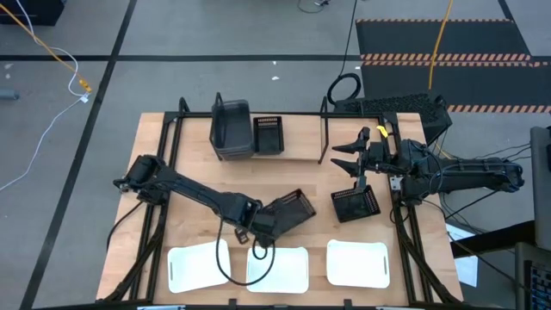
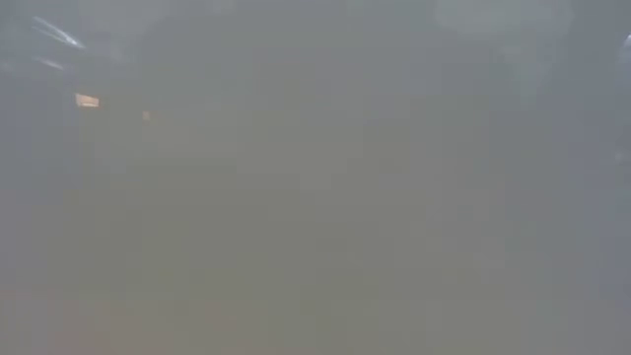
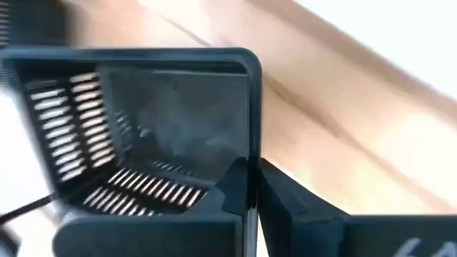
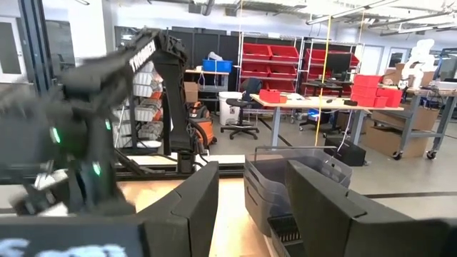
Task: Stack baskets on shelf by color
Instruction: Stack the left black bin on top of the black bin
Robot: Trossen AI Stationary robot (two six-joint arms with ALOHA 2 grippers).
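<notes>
1. Nearest the near table edge, three white shallow rounded plastic baskets sit in a row: one at the left, one in the middle, one at the right, each apart from its neighbour.
2. Just behind the middle white basket, the left gripper has its fingers clenched on one wall of a small black mesh-walled plastic basket, which is tilted on its side; the left wrist view looks into its slotted interior.
3. A second small black mesh basket stands upright on the light wooden table, right of centre.
4. The right gripper hangs just behind that basket, fingers spread apart and holding nothing.
5. At the far edge stands the low shelf of thin black metal rods with a wooden board.
6. On it sits a larger dark grey solid plastic basket, with a third black mesh basket just beside it on the right.
7. The low view is fogged and shows nothing usable.
</notes>
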